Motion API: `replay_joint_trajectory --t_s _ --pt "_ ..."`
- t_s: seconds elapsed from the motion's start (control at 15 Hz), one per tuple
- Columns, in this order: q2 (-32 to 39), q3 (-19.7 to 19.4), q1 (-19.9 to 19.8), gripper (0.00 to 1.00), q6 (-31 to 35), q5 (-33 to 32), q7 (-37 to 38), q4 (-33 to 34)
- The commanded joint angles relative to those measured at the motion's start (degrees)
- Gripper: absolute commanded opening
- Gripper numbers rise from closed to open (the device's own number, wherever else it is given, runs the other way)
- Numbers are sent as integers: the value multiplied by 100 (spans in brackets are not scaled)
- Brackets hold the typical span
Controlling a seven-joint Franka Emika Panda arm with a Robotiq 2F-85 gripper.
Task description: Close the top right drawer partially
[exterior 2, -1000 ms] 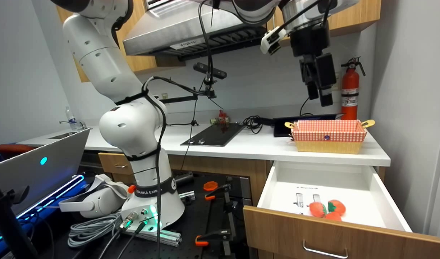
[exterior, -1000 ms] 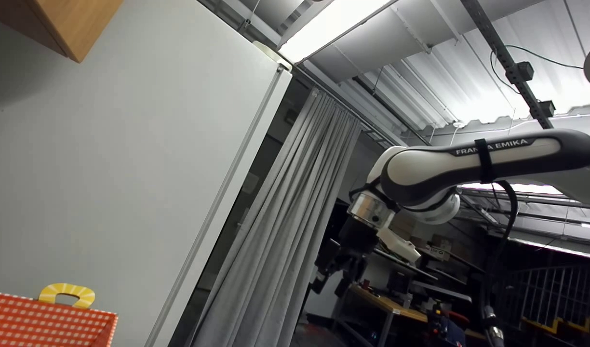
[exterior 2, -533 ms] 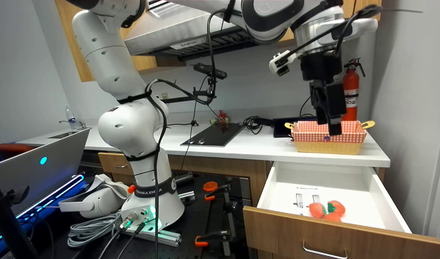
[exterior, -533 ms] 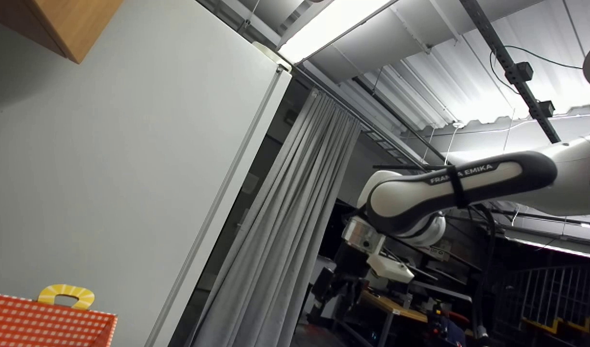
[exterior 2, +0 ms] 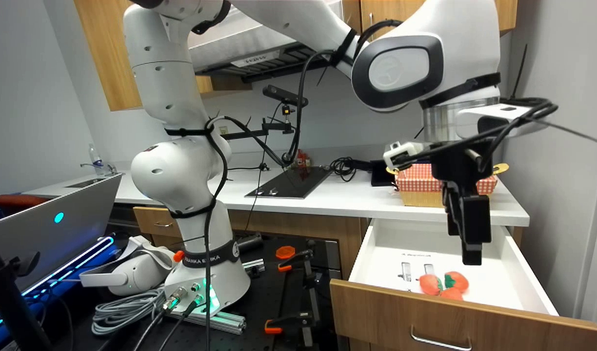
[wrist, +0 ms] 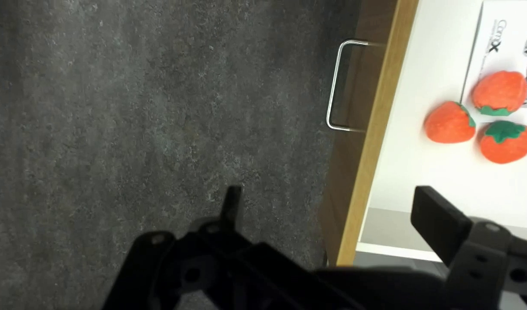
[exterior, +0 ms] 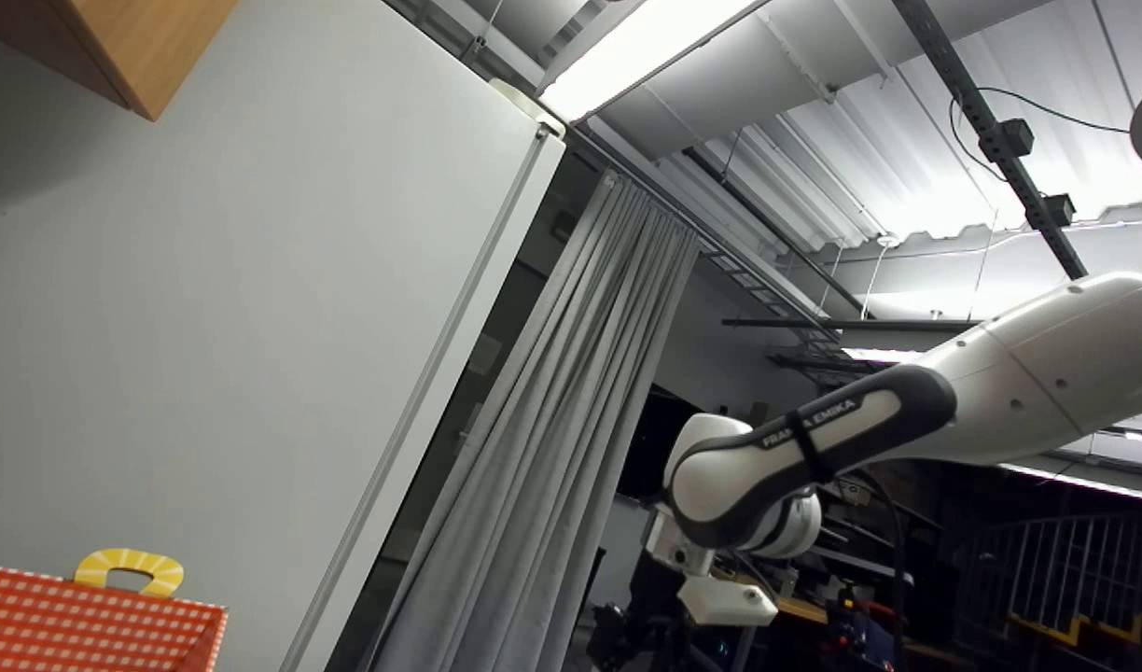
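Note:
A wood-fronted drawer [exterior 2: 464,314] with a white inside stands pulled far out under the counter in an exterior view. In the wrist view the drawer's top edge [wrist: 377,116] runs steeply between my fingertips. Its metal handle [exterior 2: 441,342] also shows in the wrist view [wrist: 333,84]. My gripper [exterior 2: 463,246] points down above the drawer, apart from it. In the wrist view the gripper [wrist: 328,189] is open and empty, one finger over the floor side and one over the drawer's inside. It also shows, dark, in an exterior view [exterior: 636,639]. The drawer is out of that view.
Several soft orange-red strawberries [wrist: 451,122] and a printed sheet [wrist: 489,56] lie in the drawer. A red-checked basket [exterior 2: 418,183] stands on the white counter [exterior 2: 337,202] behind the gripper. A wall stands to the drawer's right. Clamps [exterior 2: 293,321] lie near the robot base.
The arm and open gripper have come down from above the basket to over the open drawer, moving nearer and slightly right. The drawer has not moved.

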Motion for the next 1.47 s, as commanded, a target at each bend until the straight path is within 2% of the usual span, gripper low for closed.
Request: replay_joint_trajectory --t_s 0.0,0.07,0.13,0.27,0.33,0.6,0.8,0.87,1.4 --pt "585 -52 -40 100 465 -48 138 131" --pt "714 -60 -37 100 560 -28 144 152" --pt "835 -68 -32 93 658 4 159 167" --pt "1041 -81 -27 68 826 39 185 187" --pt "1137 -94 -27 58 906 38 209 196" --pt "1462 -139 -30 28 1192 58 281 229" --pt "1619 -77 -50 5 1174 361 255 236" --pt "1661 -58 -51 0 1172 457 248 234" --pt "1942 94 -62 0 1306 942 172 209"
